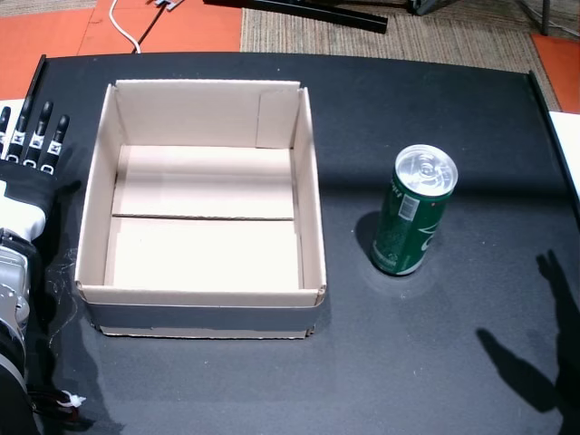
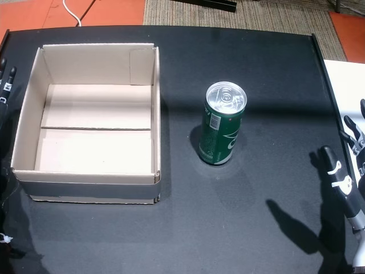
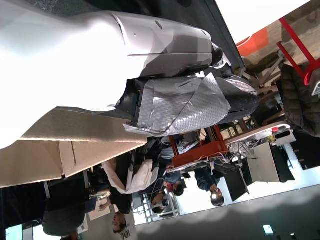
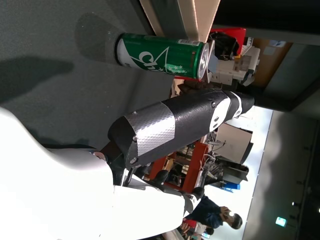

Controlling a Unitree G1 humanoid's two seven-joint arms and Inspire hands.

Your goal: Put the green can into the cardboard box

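**Can free on table; both hands empty**

The green can [image 2: 223, 124] stands upright on the black table [image 2: 256, 63], well apart from the right hand [image 2: 348, 171] and just right of the cardboard box [image 1: 313, 227]; nothing touches it, so you must reach first. The box sits open-topped and empty, ready to receive. The right hand holds nothing, fingers extended; the left hand [image 1: 27, 154] rests beside the box, fingers straight, likewise empty.

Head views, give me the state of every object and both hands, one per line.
green can: upright on the table, sealed, untouched
cardboard box: open-topped, empty
left hand: open, fingers extended, beside the box
right hand: open, holding nothing, clear of the can
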